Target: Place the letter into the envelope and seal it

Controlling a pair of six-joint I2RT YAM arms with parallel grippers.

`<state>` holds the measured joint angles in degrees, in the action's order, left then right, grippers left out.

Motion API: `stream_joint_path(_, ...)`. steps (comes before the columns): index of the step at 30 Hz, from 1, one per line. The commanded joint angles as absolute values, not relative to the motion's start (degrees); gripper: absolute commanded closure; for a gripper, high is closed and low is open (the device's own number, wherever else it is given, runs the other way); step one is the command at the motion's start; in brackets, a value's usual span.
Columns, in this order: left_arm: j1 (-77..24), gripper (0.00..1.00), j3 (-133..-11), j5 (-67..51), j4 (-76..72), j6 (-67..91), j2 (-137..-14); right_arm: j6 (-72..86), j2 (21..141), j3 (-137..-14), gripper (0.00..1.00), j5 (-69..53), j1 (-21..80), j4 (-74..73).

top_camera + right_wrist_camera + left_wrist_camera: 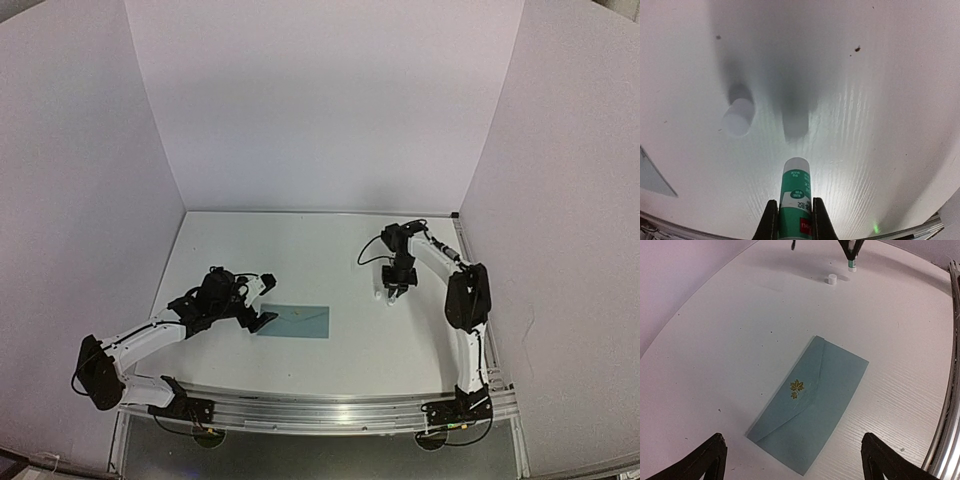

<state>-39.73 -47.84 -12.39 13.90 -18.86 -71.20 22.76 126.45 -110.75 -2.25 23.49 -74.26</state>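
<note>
**Two-arm workspace seen from above and from both wrists.** My left gripper [792, 435] stands wide open and grips nothing. Its two dark fingers [705, 460] show at the lower corners of the left wrist view, with the envelope [810, 402] lying on the table [300, 250] beyond them. From above, the gripper sits at the envelope's left end; I cannot tell whether a fingertip touches the paper.

The envelope is pale teal and lies flat on the white tabletop, left of centre and toward the near side. Its long edges run left to right. The triangular flap is folded down against the body, and a small gold leaf sticker [797, 388] sits at the flap's point.

My right gripper [795, 202] is closed on a green-and-white glue stick [796, 180]. One finger presses each side of the tube, and the white end points toward the table. A shadow falls on the surface past that end. I cannot tell whether the end touches the table. The right gripper is on the right half of the table, farther back than the envelope and well apart from it.

A small white cap [738, 117] stands upright on the table just left of the glue stick, separate from it.
</note>
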Motion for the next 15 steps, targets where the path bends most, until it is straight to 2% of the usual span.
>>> stream_joint_path(1, -39.21, 0.09, -52.36, -22.37, 15.97, -25.4, -69.45, 15.44, 111.03, -114.76, 1.0, -16.06, 29.73, -70.42)
stream_joint_path(4, -39.22, 0.09, -55.2, -30.54, 20.13, -28.7, -69.22, 12.0, 107.29, -116.02, 1.0, -20.76, 37.25, -64.85)
stream_joint_path(6, -39.36, 0.08, -56.57, -31.15, 20.27, -29.78, -68.96, 17.05, 107.0, -116.62, 1.0, -22.8, 40.16, -59.34)
stream_joint_path(12, -40.08, 0.05, -54.75, -10.0, 0.41, -37.47, -65.56, 44.9, 108.15, -112.36, 1.0, -24.17, 42.34, -38.89)
stream_joint_path(15, -40.08, 0.04, -52.0, -4.8, -7.38, -46.13, -63.86, 51.14, 108.26, -112.01, 1.0, -23.84, 44.5, -32.46)
